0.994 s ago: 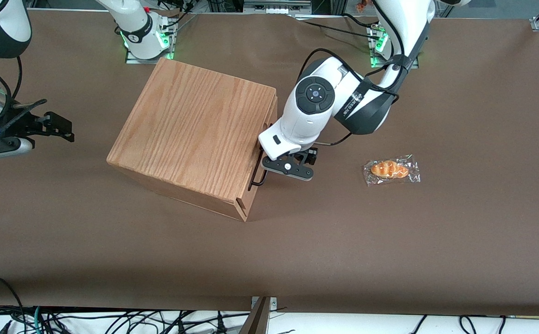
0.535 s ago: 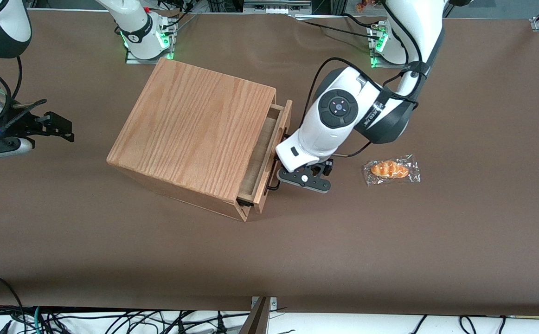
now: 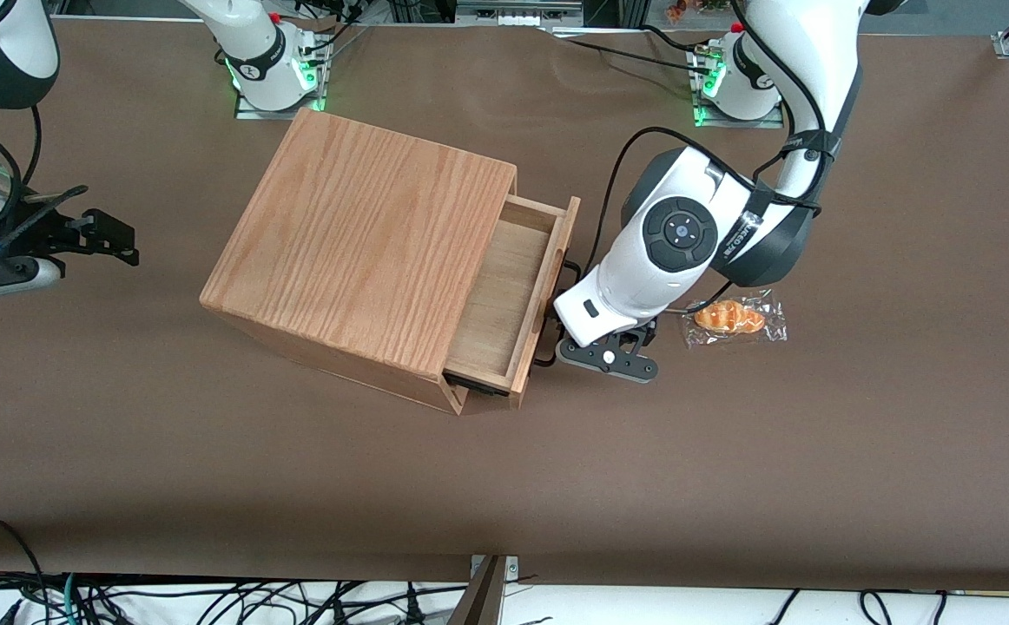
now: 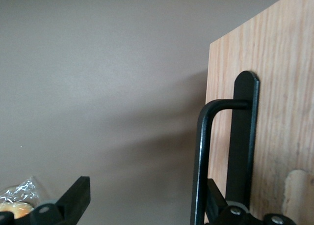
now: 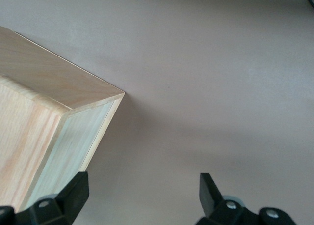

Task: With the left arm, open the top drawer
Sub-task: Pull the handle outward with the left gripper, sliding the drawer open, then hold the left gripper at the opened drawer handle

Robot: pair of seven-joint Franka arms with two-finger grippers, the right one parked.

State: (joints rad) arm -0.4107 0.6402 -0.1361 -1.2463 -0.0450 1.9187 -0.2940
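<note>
Nearest the front camera, the open corner of the top drawer [image 3: 509, 299] now juts clear of the cabinet [image 3: 366, 252], its paler floor exposed where a second ago only a closed front showed. Half a second ago just a narrow slot was open; the gap has roughly doubled since. Just beside the drawer front, the gripper [image 3: 587, 347] of the left arm [image 3: 687, 252] has travelled with it toward the working arm's end of the worktop [image 3: 209, 469]. In the wrist view its fingers stand wide apart: one finger [image 4: 223, 205] is hooked inside the black bar handle [image 4: 202, 156], against the drawer face, while the other sits well clear of it, so the pull looks like a hook rather than a pinch. A wrapped pastry [image 3: 733, 318] now lies close to the arm's wrist. Judged by the exposed interior, the opening is well along, though part of the drawer remains inside the cabinet.
</note>
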